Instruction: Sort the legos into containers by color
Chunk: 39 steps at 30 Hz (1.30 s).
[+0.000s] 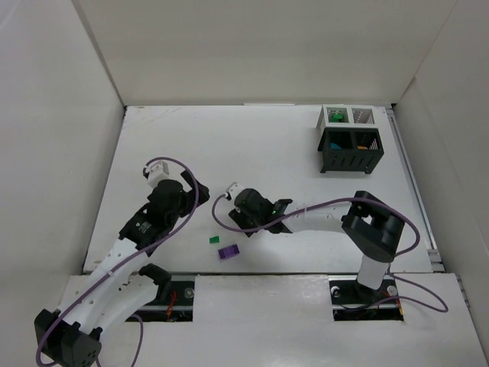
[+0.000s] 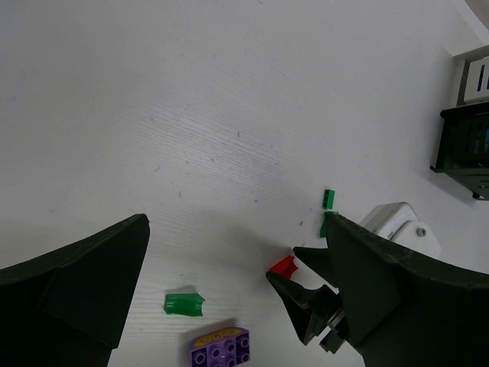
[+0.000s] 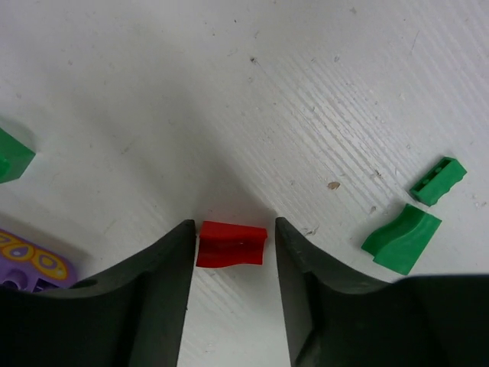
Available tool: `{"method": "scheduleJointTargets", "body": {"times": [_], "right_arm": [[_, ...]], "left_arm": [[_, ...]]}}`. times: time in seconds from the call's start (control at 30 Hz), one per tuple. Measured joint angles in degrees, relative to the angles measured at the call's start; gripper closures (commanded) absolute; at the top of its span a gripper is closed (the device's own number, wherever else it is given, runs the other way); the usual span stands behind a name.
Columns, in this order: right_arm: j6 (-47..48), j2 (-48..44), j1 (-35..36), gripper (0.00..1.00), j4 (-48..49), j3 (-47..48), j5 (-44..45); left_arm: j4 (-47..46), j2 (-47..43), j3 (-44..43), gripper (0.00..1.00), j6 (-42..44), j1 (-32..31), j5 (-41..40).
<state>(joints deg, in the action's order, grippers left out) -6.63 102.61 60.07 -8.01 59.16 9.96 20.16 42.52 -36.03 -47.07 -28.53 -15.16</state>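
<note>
My right gripper (image 3: pixel 234 229) is down at the table with a small red lego (image 3: pixel 231 244) between its fingers. The left finger is at the brick's edge and a thin gap shows beside the right finger, so the gripper is open. The left wrist view shows the same red lego (image 2: pixel 284 265) at the right gripper's (image 2: pixel 284 264) tips. My left gripper (image 2: pixel 237 222) hangs wide open above the table, holding nothing. A green lego (image 1: pixel 214 239) and a purple lego (image 1: pixel 228 251) lie nearby. The containers (image 1: pixel 349 138) stand at the far right.
Two green legos (image 3: pixel 401 239) (image 3: pixel 437 181) lie right of the right gripper, and another green lego (image 3: pixel 11 157) and the purple lego (image 3: pixel 30 264) lie left of it. White walls enclose the table on three sides.
</note>
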Motion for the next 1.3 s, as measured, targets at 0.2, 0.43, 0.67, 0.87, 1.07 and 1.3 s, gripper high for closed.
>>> {"method": "scheduleJointTargets", "body": {"times": [0.2,0.43,0.67,0.87,1.07,1.3], "right_arm": [[-1.5,-0.1,0.0,0.55,0.2,-0.1,0.6],[-3.1,-2.4,0.0,0.72,-0.6,-1.0,0.7],[-3.4,-9.1,0.0,0.81,-2.5,-1.0,3.5],[-1.8,-12.6,-0.6,0.81,-7.1,3.3,9.2],[1.5,-13.9,-12.3,0.83,-9.6,10.7,7.7],[3.8,-14.0,-35.4,0.83,-10.7,21.1,6.4]], "left_arm": [[0.5,-0.9,0.0,0.0,0.0,0.0,-0.3],[0.6,-0.7,0.6,0.0,0.0,0.0,-0.4],[0.2,1.4,0.8,0.0,0.0,0.0,-0.3],[0.2,5.2,-0.2,0.0,0.2,0.0,-0.3],[-0.5,10.8,-6.0,0.0,2.7,0.1,-0.4],[-3.9,21.8,-15.1,0.0,8.3,7.6,4.5]]}}
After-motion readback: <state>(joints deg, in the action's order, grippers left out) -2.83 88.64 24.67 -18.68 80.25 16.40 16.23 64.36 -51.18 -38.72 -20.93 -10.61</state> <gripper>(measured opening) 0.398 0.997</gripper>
